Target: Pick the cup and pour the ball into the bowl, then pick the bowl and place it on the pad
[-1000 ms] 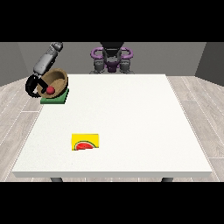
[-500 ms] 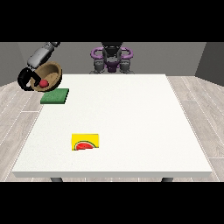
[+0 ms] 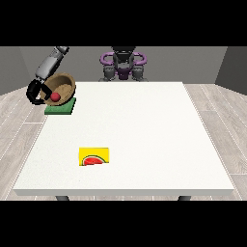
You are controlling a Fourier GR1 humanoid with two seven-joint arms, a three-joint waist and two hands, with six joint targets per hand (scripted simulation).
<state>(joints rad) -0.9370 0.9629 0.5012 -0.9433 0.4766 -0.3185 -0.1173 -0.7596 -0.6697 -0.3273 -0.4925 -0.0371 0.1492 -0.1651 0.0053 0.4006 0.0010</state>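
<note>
Behind the white table (image 3: 144, 125) sits the robot's body (image 3: 123, 65). It is dark grey and black in the middle, with a purple ring curving round its shoulders and grey rounded parts below. Over the table's far corner at the view's left is a light grey arm (image 3: 49, 63) that ends in a black hand (image 3: 36, 91).

Ball (image 3: 56, 97) in bowl (image 3: 65, 83); pad (image 3: 60, 108) beneath

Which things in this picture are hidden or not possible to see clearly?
- Front view: whether the bowl touches the green pad; the tilted bowl covers the pad's back edge.
- How the hand at the view's left grips the bowl: too small.
- The other hand: not seen.
- The cup: not seen.
</note>
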